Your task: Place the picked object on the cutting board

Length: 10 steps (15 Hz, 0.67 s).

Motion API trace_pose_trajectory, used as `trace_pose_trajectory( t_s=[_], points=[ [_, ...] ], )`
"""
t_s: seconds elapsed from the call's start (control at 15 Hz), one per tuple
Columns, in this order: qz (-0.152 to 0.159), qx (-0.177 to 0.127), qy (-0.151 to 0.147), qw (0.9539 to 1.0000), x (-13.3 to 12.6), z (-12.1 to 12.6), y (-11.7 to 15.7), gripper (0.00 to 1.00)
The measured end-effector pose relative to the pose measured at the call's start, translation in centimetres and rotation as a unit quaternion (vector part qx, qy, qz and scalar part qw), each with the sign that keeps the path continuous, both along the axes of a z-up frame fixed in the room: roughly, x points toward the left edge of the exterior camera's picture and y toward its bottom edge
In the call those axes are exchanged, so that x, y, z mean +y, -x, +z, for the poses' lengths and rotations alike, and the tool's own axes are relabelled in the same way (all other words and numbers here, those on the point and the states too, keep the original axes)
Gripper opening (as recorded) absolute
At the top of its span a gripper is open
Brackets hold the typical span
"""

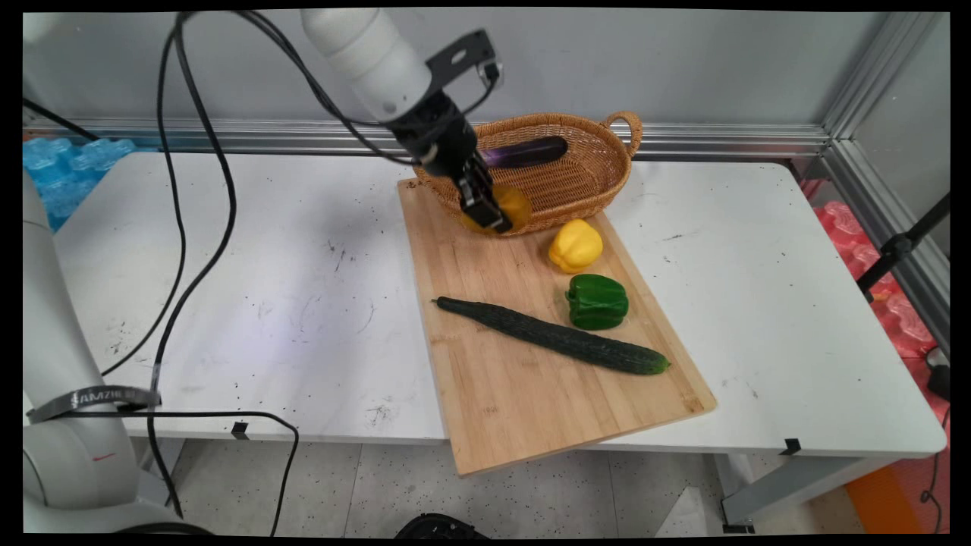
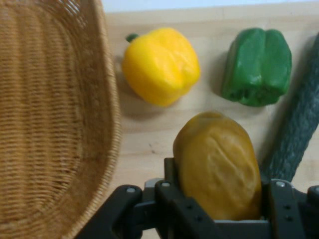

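On white table (image 1: 288, 303), gripper (image 1: 494, 212) clamped shut on orange-brown potato (image 2: 219, 164), lifted beside wicker basket (image 1: 561, 178), above cutting board (image 1: 516, 364), clear of peppers.

My rig: smooth white tubular arm (image 1: 368, 49), black two-finger gripper (image 1: 485, 208), looping black cables (image 1: 193, 250), silver screws on linkage.

A wooden cutting board (image 1: 523, 394) lies on the white table (image 1: 265, 303). On it rest a yellow bell pepper (image 1: 575, 245), a green bell pepper (image 1: 597, 301) and a cucumber (image 1: 554, 336). A wicker basket (image 1: 576, 182) holds an eggplant (image 1: 525, 152).
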<state>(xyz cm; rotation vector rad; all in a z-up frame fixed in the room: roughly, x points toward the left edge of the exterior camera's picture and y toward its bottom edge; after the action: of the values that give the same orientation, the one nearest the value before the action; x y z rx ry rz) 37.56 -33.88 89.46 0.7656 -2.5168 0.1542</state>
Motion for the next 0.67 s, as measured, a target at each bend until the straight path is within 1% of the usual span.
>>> trace_pose_trajectory(
  t_s=[0.27,0.47,0.67],
  points=[
    [0.001,-0.005,-0.011,0.9999,0.0,-3.7,0.9,0.00],
    [0.003,-0.012,-0.019,0.9997,-0.5,-6.6,1.4,0.00],
    [0.007,-0.019,-0.027,0.9994,-1.0,-9.0,1.7,0.00]
  ],
)
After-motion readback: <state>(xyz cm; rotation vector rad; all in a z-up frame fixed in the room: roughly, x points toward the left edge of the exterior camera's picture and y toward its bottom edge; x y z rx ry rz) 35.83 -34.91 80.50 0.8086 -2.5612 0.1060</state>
